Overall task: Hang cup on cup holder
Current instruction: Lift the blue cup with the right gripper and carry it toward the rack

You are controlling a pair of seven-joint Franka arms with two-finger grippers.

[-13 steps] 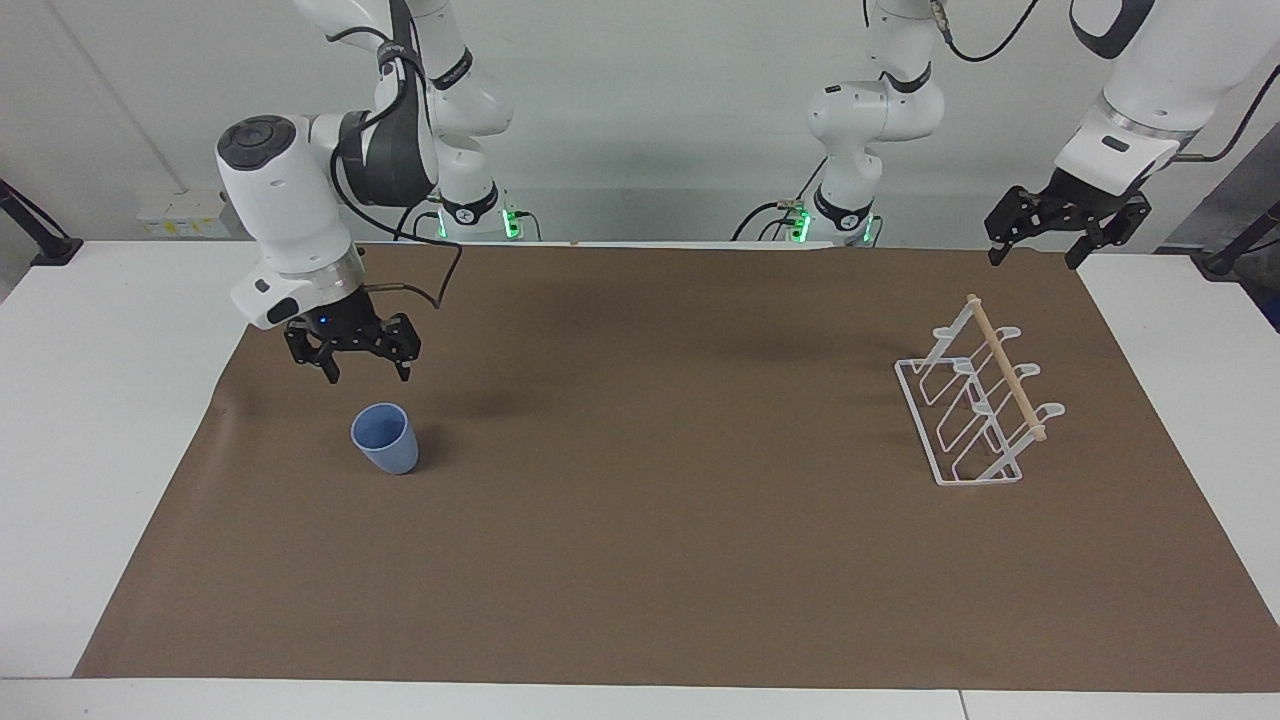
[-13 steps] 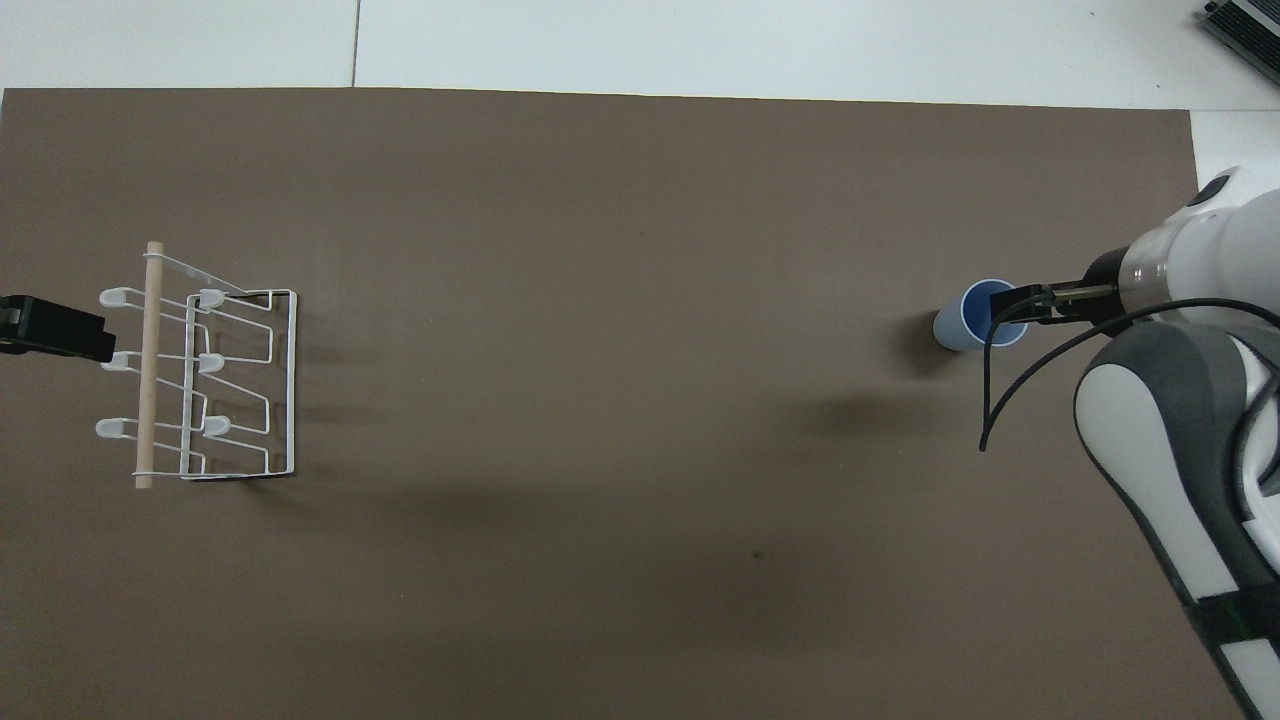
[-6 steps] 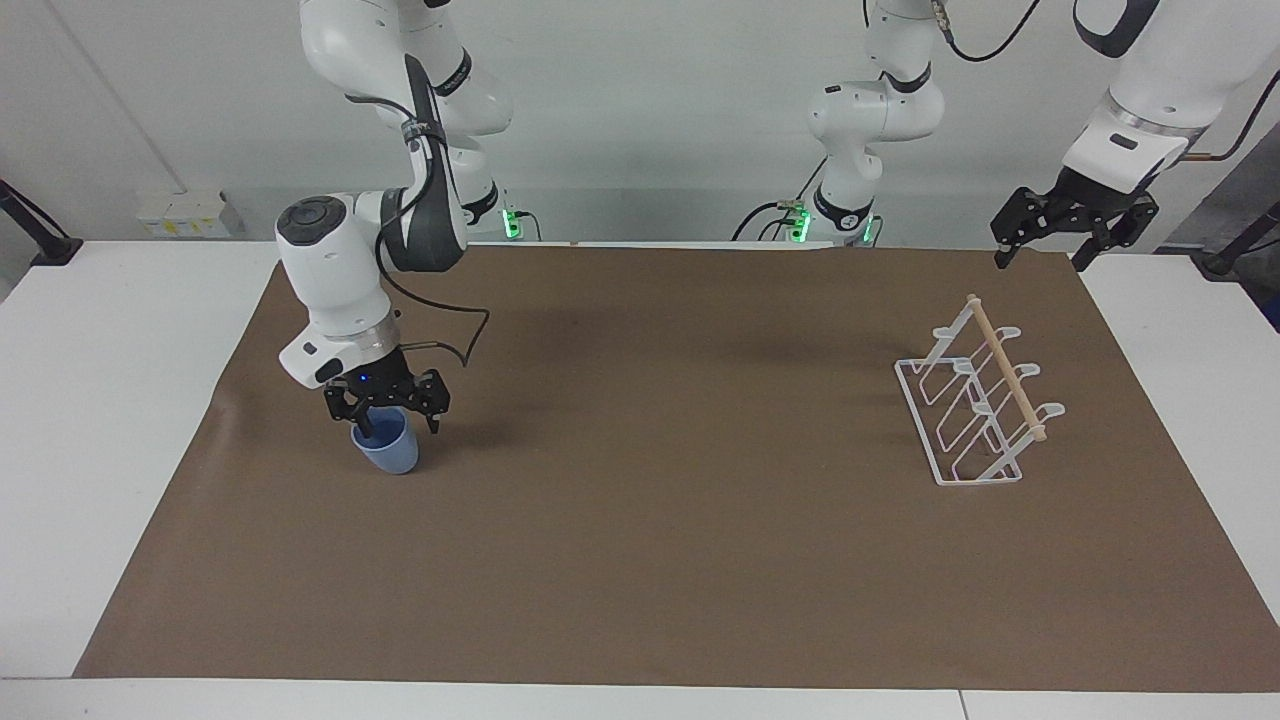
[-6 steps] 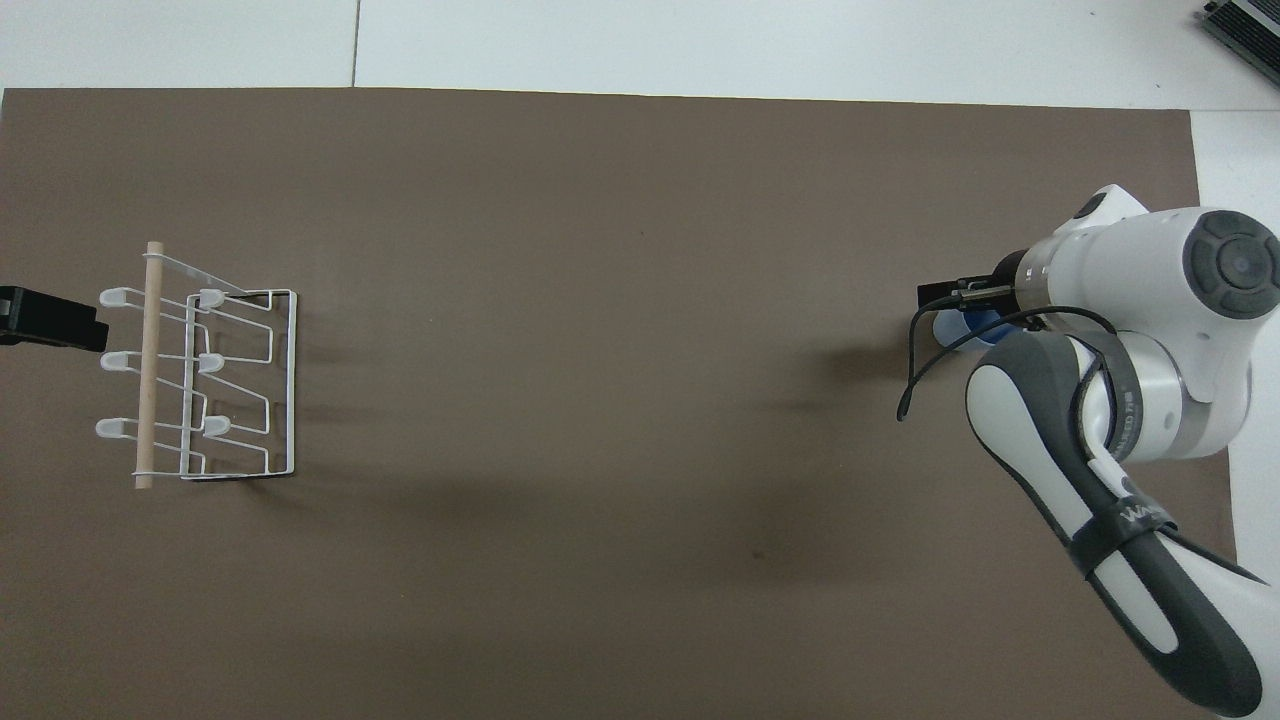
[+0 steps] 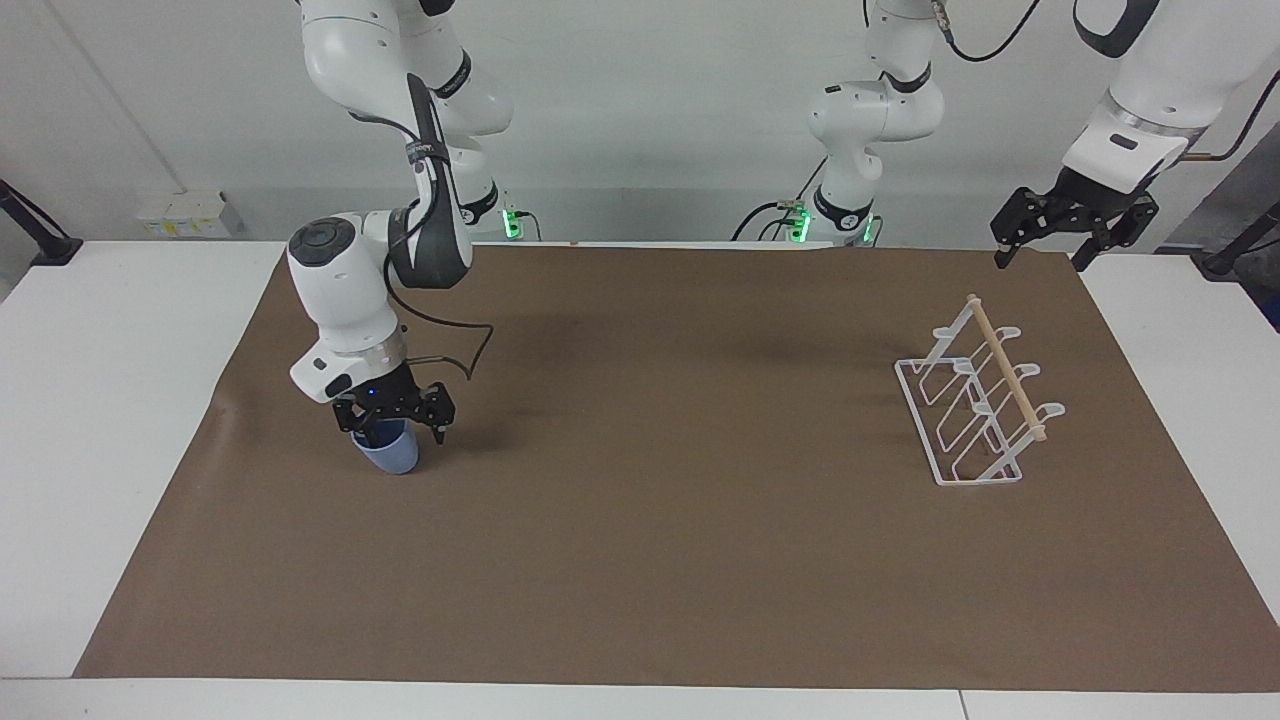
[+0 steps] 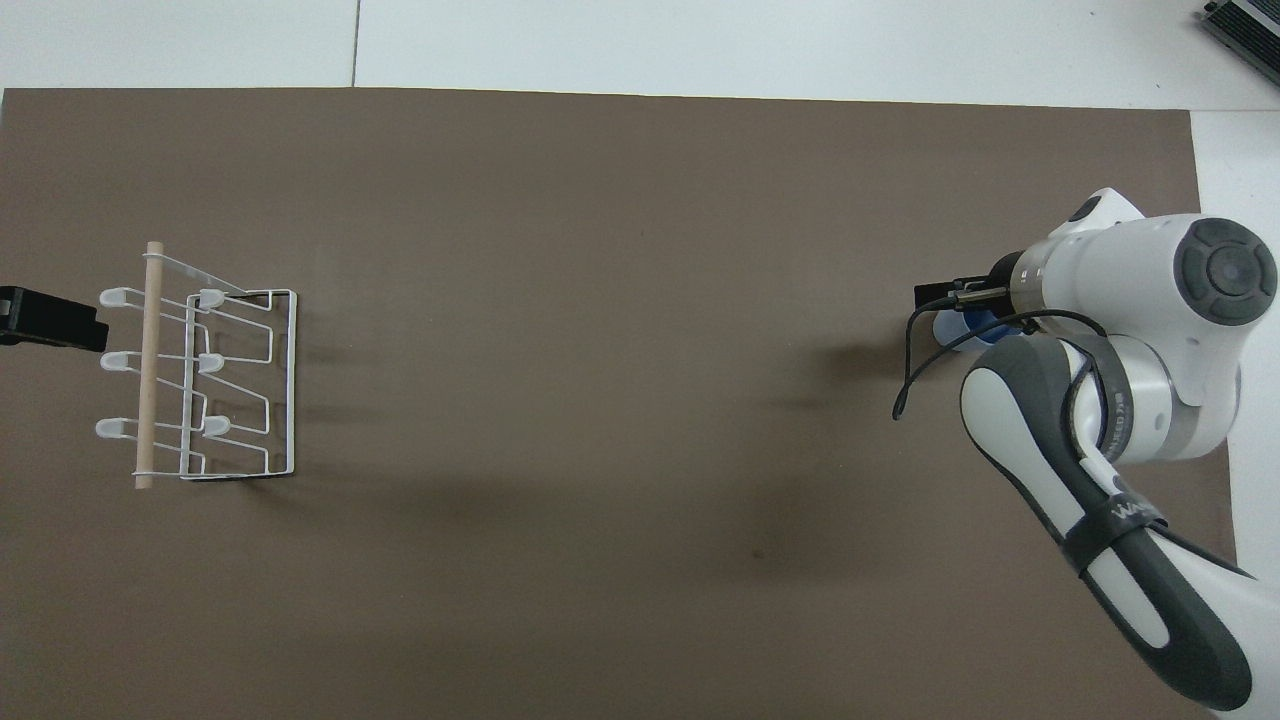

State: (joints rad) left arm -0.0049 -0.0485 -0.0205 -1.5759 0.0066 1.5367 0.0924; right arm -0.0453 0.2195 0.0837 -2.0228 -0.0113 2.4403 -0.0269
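Observation:
The light-blue cup (image 5: pixel 390 455) stands upright on the brown mat toward the right arm's end of the table. My right gripper (image 5: pixel 392 435) is down on the cup's mouth with its fingers spread, one finger inside the rim. In the overhead view only a sliver of the cup (image 6: pixel 962 328) shows beside the right arm's wrist. The white wire cup holder (image 5: pixel 1005 375) with its wooden dowel stands toward the left arm's end and also shows in the overhead view (image 6: pixel 148 360). My left gripper (image 5: pixel 1036 262) waits open in the air beside the holder.
A brown mat (image 5: pixel 660 560) covers most of the white table (image 5: pixel 110 400). The right arm's cable (image 5: pixel 470 350) hangs in a loop beside its wrist. No other objects stand on the mat.
My right gripper has come down from above the mat beside the cup onto the cup's mouth. The left gripper shifted slightly and then stayed still. Cup and holder have not moved.

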